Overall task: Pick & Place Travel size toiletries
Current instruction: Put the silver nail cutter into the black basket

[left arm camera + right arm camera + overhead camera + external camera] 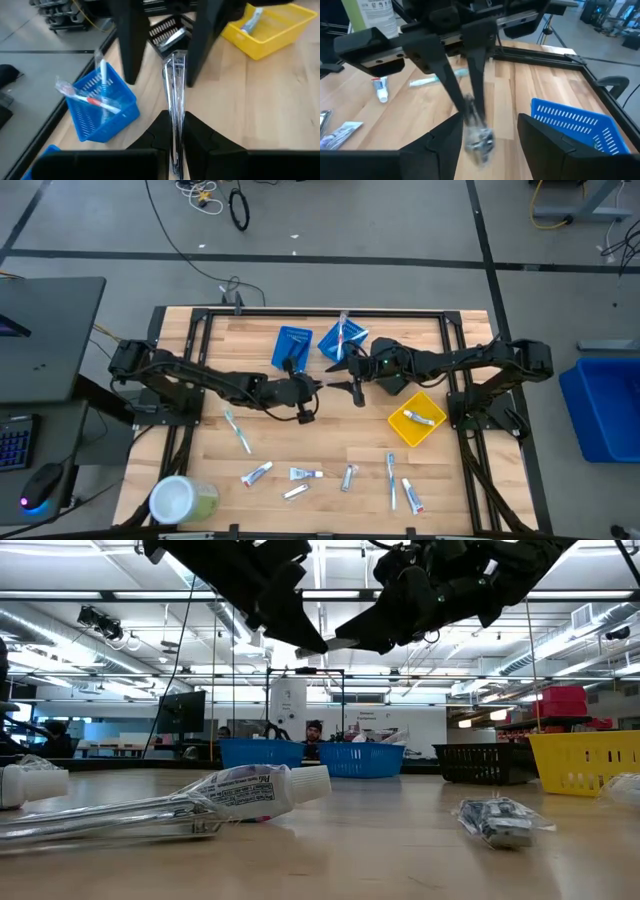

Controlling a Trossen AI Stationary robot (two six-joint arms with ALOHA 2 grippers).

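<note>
My left gripper [318, 386] is shut on a slim item in a clear wrapper [175, 75], held above the middle of the table. My right gripper [353, 384] is open. Its two fingers [132, 45] stand on either side of the wrapper's free end [477, 137] without touching it. Other toiletries lie along the near part of the table: a toothbrush [238, 430], small white tubes [257, 474] and a second toothbrush [391, 480]. The low view shows a tube [250, 795] and a dark wrapped item [500, 821] up close. My left gripper pinches one end of the wrapped item [174, 131] between its two fingers. The fingers come slanting down from the table's left and lie along the item. The item sticks straight out past the fingertips toward the right gripper, lifted clear of the table.
Two blue bins [292, 346] [344, 340] stand at the far middle; one holds toothbrushes. A black bin [392, 376] lies under the right arm. A yellow bin [417, 419] holds a tube. A round white-and-green container [183, 500] stands at the near left corner.
</note>
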